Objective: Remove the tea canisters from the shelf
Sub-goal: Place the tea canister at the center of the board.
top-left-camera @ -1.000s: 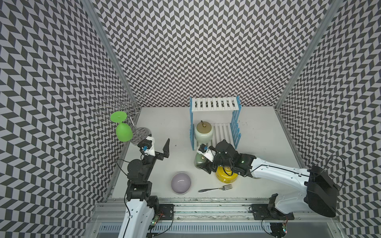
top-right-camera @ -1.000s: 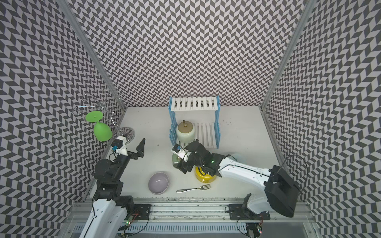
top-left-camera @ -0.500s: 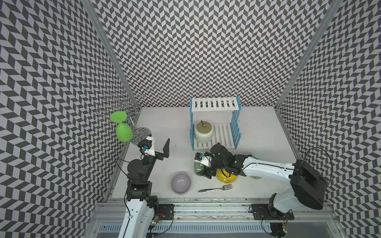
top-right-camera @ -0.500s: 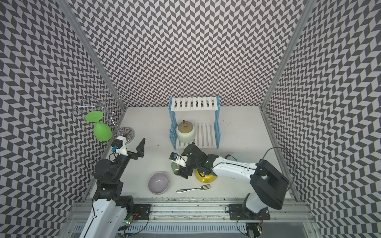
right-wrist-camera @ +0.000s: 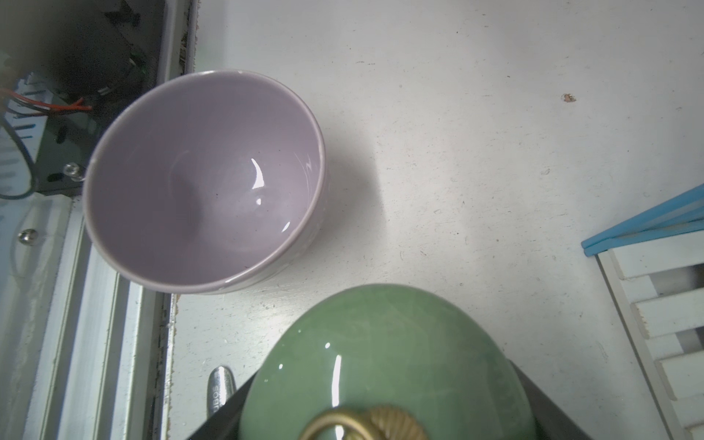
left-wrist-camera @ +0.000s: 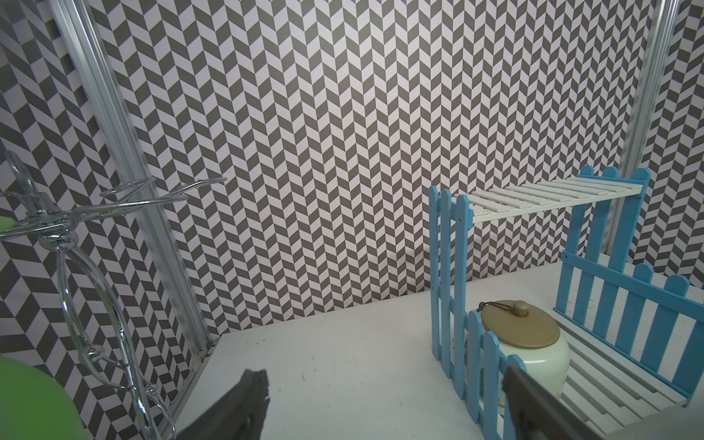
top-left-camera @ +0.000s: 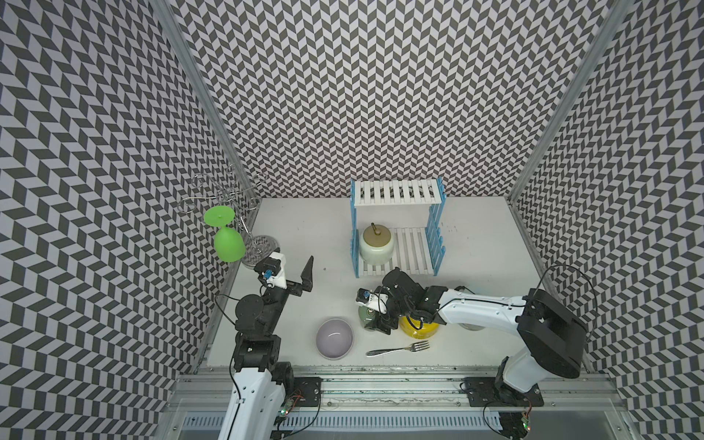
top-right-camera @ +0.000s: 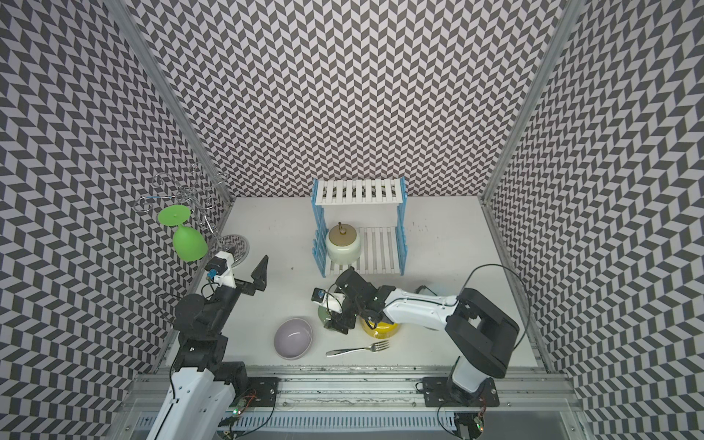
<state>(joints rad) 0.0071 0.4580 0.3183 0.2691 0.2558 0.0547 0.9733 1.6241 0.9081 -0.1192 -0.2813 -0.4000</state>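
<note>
You have the right gripper (top-left-camera: pixel 375 322) clamped on the grey-green canister (right-wrist-camera: pixel 381 343), low at the bench (top-left-camera: pixel 304 228) before the shelf (top-left-camera: pixel 396 192) beside the yellow canister (top-left-camera: pixel 419 330), apparently to set it clear; the left gripper (top-left-camera: pixel 293 274) stands spread, empty; count three canisters plainly visible, one, the cream canister (top-left-camera: pixel 376 245), on the shelf's lower tier.

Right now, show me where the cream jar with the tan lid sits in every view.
Top view: cream jar on the shelf, lower tier, against a blue side.
Top view: same spot.
Left wrist: lower tier, behind the near pickets.
Right wrist: not in it.
Shared landmark: the shelf.
</note>
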